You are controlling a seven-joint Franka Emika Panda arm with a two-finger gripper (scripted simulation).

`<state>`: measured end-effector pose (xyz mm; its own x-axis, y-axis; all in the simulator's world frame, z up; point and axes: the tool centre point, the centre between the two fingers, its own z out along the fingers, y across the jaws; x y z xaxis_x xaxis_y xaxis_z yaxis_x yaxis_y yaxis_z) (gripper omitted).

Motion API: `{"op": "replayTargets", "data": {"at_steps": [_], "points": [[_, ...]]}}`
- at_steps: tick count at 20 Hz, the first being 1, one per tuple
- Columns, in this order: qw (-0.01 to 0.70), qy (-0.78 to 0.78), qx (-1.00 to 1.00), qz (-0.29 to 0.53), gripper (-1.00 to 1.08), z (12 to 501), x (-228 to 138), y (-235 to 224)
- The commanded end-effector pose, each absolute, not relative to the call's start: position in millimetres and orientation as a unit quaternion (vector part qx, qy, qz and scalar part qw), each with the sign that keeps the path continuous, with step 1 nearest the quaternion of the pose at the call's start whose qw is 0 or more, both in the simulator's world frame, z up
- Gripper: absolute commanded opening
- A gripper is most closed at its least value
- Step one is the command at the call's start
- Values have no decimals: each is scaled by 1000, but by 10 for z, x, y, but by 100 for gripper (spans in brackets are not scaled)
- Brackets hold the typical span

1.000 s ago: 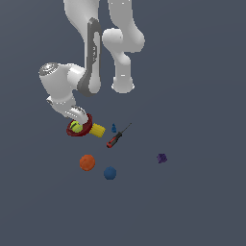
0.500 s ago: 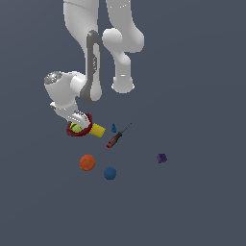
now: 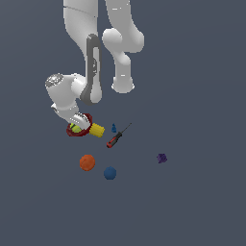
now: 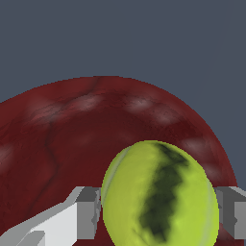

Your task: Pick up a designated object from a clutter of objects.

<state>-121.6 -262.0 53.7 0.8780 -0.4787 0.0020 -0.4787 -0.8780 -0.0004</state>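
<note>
Wrist view: the grey two-fingered gripper point(image 4: 158, 214) has its fingers flanking the small yellow-green seamed ball point(image 4: 160, 194) — apparently gripping it — inside the dark red bowl point(image 4: 72, 129), whose wall likely forces this reach from above — lifting comes next.

Flat, even, shadowless simulator light

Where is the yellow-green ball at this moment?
The yellow-green ball lies inside the dark red bowl, between the gripper fingers, at the exterior view's left, beside the yellow cylinder.
</note>
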Motion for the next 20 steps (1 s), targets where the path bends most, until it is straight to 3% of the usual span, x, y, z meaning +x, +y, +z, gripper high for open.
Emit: {"op": "replayTargets", "data": {"at_steps": [1,11,20], "points": [[0,-247,969,0,-100,518,-1221,-2618],[0,-247,969,1,-100,592,-1220,-2611],[0,-247,969,1,-100,973,-1260,-2572]]}}
